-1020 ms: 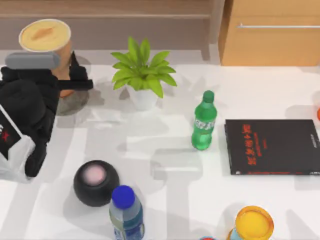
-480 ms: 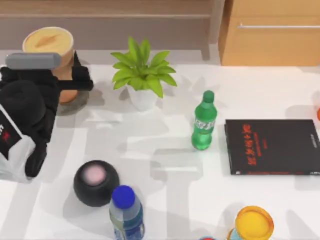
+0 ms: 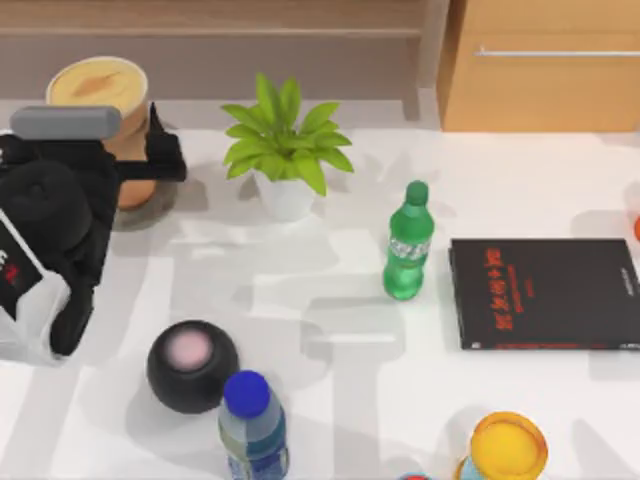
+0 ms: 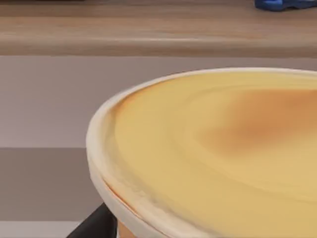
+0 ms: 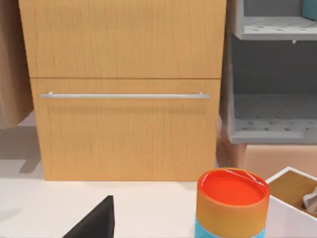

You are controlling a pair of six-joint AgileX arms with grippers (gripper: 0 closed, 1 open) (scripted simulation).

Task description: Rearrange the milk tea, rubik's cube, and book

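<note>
**Left hand open around milk tea, far-left corner**

At far left of the surface [image 3: 350, 360], left arm [image 3: 55, 225] reaches back; left hand [image 3: 135, 165] is open around the milk tea [image 3: 105, 110], cup upright, base on a grey round pad [image 3: 150, 205]. Black book [image 3: 545, 293] lies at right. Plant [image 3: 285, 150], green bottle [image 3: 405, 250] stand mid-surface; black sphere [image 3: 192, 365], blue-capped bottle [image 3: 252, 425] nearer front.

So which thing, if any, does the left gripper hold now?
The left gripper holds nothing; it is open around the milk tea, at the table's far left. Nothing shows in the right gripper.
</note>
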